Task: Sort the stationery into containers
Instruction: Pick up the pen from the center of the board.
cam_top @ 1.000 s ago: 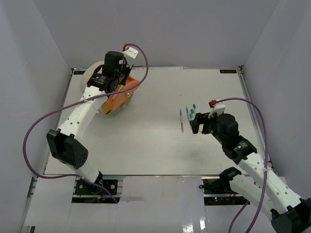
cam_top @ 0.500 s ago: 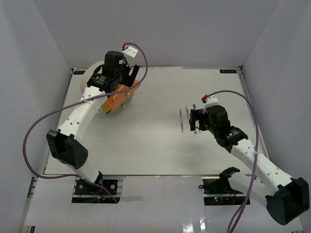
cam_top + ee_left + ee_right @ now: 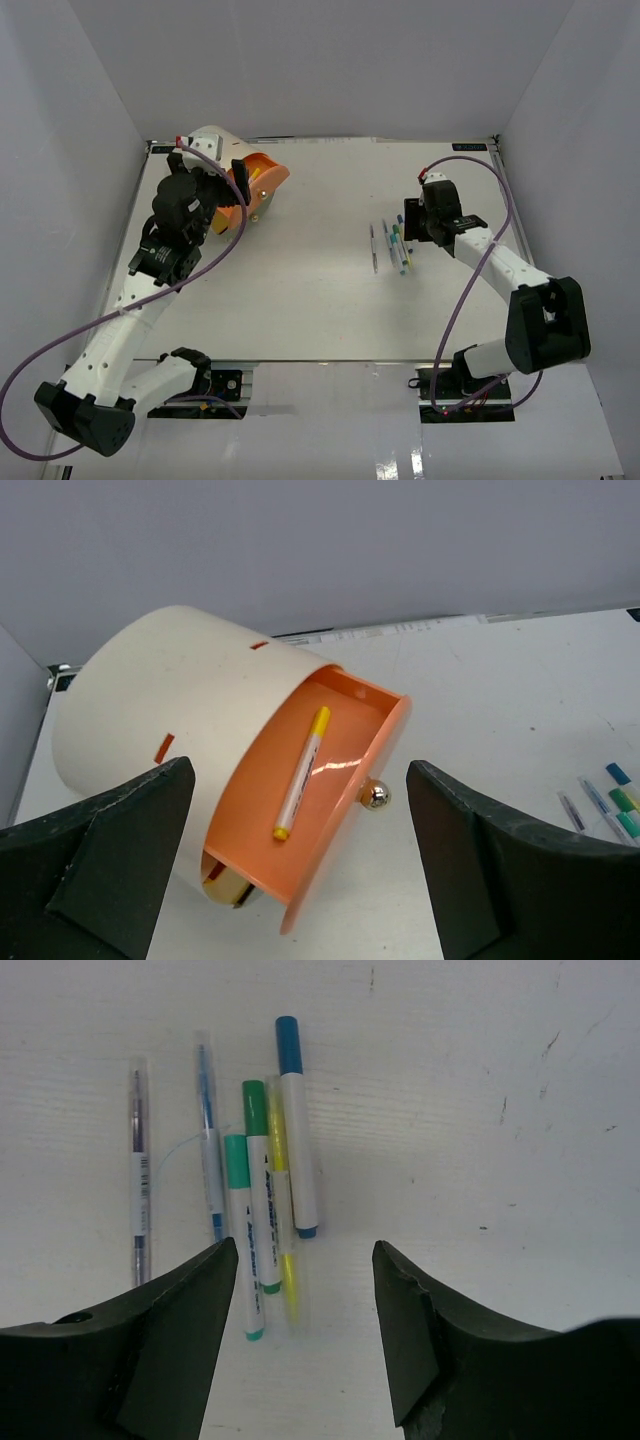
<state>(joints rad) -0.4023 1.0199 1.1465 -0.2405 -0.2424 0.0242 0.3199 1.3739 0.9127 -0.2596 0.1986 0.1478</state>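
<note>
Top external view: I work from the 6 o'clock edge of the table [image 3: 320, 300]; the cream organizer [image 3: 212, 140] lies on its side toward 10 o'clock, and the loose stationery sits out toward 3 o'clock from the middle; my left pincer [image 3: 225, 185] hangs just beside the organizer, my right pincer [image 3: 412, 225] just beside the pens. On the left wrist view my left pincer [image 3: 300, 770] stands wide open and holds nothing; beyond it the orange drawer [image 3: 350, 695] is pulled out of the organizer [image 3: 150, 700], its brass knob [image 3: 376, 796] at 4 o'clock; one yellow marker [image 3: 308, 750] lies inside, running from 1 o'clock to 7 o'clock. On the right wrist view my right pincer [image 3: 305, 1250] is parted too and grips nothing; the pens lie flat on the table at 12 o'clock from my fingertips, all roughly parallel; a blue-capped marker [image 3: 297, 1125], a yellow pen [image 3: 283, 1230], a green-capped marker [image 3: 262, 1190] and a teal-capped marker [image 3: 242, 1235] touch side by side; a clear blue pen [image 3: 210, 1150] lies just beside them toward 9 o'clock, and a clear dark pen [image 3: 140, 1170] farther that way, apart.
</note>
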